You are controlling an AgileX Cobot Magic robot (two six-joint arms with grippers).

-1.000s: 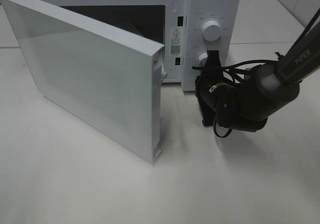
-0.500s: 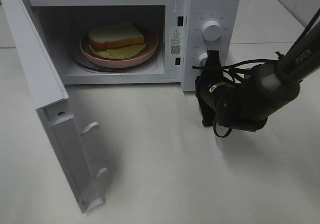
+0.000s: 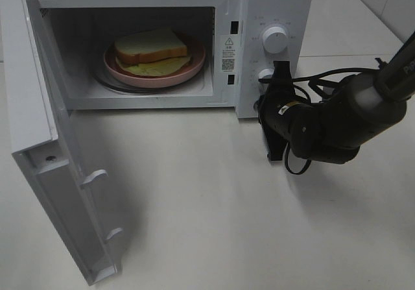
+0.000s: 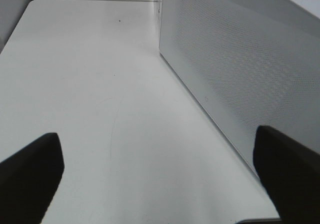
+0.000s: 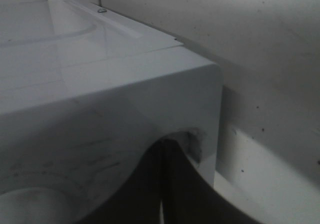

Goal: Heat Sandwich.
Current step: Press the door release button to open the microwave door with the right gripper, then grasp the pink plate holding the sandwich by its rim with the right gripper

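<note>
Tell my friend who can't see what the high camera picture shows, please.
A white microwave stands on a pale table with its door swung wide open, and a sandwich sits on a pink plate inside. A black robot arm reaches in from the right, its right gripper by the lower knob, jaws shut.

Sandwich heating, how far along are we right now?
Done: the sandwich sits on the pink plate inside the microwave. In hand: the right pincer, shut, is close by the lower knob; the left pincer is open, empty, facing the outside of the door. Left: that door stands wide open, so it needs shutting, then probably a knob turned.
</note>
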